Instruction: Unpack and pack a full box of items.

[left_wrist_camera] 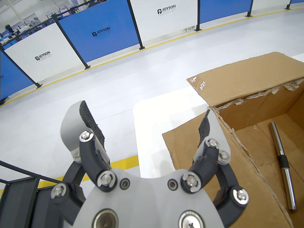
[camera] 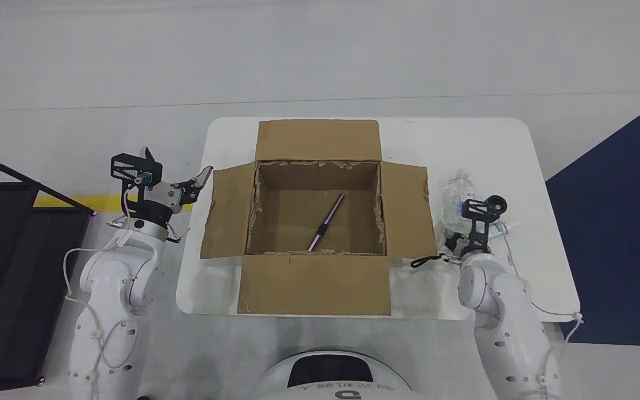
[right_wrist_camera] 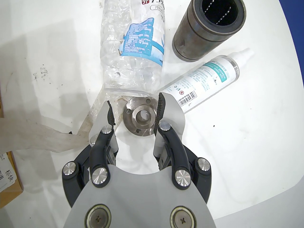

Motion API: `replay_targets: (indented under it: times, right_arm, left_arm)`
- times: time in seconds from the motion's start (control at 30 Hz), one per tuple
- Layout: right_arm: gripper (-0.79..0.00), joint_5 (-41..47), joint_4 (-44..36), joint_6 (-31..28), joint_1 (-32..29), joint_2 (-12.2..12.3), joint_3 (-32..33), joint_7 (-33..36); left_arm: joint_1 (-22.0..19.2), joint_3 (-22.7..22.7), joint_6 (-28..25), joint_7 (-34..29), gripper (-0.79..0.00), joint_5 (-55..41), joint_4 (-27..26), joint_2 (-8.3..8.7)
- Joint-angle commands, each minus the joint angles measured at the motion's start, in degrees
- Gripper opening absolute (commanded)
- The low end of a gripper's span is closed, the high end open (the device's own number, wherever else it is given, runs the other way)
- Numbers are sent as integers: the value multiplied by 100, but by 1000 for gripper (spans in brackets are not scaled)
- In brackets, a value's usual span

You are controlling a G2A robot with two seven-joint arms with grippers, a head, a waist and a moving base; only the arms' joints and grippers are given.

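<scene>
Rod (camera: 327, 221) in box (camera: 318, 140) at table (camera: 480, 150) ctr; bottle (right_wrist_camera: 133, 36), bearing (right_wrist_camera: 206, 24), flange (right_wrist_camera: 140, 117) on table R of box.

A factory-style hall fenced into work cells: a wide, pale glossy floor (left_wrist_camera: 142, 72) marked with yellow lines (left_wrist_camera: 125, 160), blue and white perforated partitions (left_wrist_camera: 102, 31) on black posts (left_wrist_camera: 132, 17), one white bench (camera: 480, 150).

A white table (camera: 480, 140) with rounded corners stands on a pale grey, glossy floor (left_wrist_camera: 142, 77). Beyond the left fingers (left_wrist_camera: 80, 119), a yellow line (left_wrist_camera: 114, 59) crosses the floor in front of a row of blue and white partition panels (left_wrist_camera: 99, 34) on black posts. A black rack (camera: 25, 250) stands behind those fingers, beside the table.
</scene>
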Motion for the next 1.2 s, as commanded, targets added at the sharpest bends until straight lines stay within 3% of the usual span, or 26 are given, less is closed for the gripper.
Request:
replay_targets:
  times: [0.0, 0.1, 0.37, 0.73, 1.17]
  right_arm:
    - [-394, -45, 12, 15, 19, -3, -17, 13]
    - [-357, -103, 27, 28, 45, -10, -54, 42]
    - [-400, -325, 169, 51, 183, -28, -191, 197]
    - [-406, -299, -183, -519, -142, 1, -50, 335]
    - [-428, -663, 17, -87, 59, -43, -201, 363]
  left_arm:
    - [0, 0, 0, 0, 0, 0, 0, 0]
    - [0, 0, 0, 0, 0, 0, 0, 0]
    - [0, 0, 0, 0, 0, 0, 0, 0]
    - [0, 0, 0, 0, 0, 0, 0, 0]
    - [0, 0, 0, 0, 0, 0, 0, 0]
